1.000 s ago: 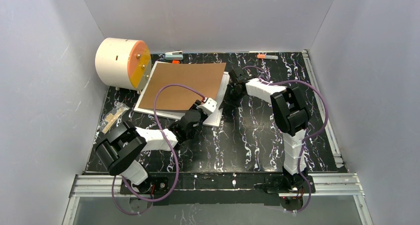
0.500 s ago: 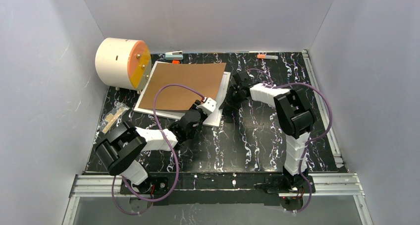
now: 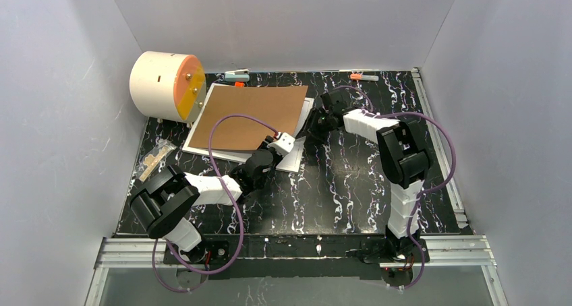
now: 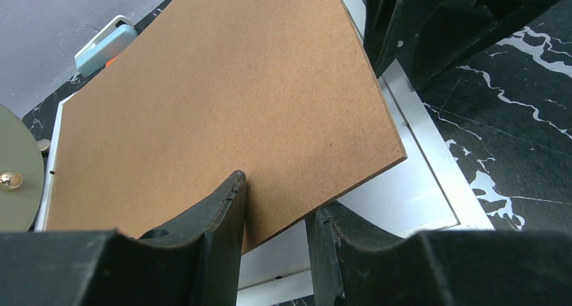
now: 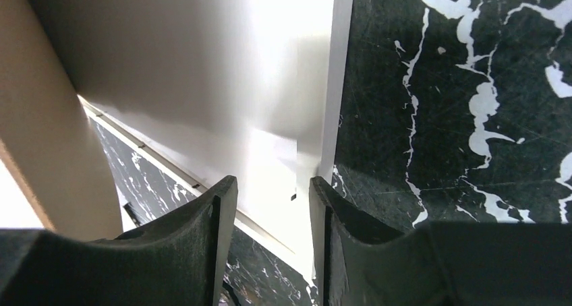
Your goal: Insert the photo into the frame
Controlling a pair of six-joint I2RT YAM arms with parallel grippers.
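The white frame (image 3: 297,159) lies flat at the back left of the table, and a loose brown backing board (image 3: 253,114) rests tilted over it. My left gripper (image 3: 278,141) is shut on the board's near right corner (image 4: 216,97), one finger above it and one beneath. My right gripper (image 3: 312,127) sits at the frame's right edge. In the right wrist view its open fingers (image 5: 270,181) straddle the white frame rim (image 5: 330,104) without pinching it. The photo is hidden from every view.
A white drum with an orange face (image 3: 165,85) stands at the back left, close to the frame. A teal clip-like tool (image 3: 237,75) and an orange-tipped item (image 3: 363,77) lie along the back wall. A small clear packet (image 3: 154,159) lies at the left edge.
My right gripper has shifted slightly toward the back along the frame's edge and its jaws have opened. The left gripper and the board have stayed put.
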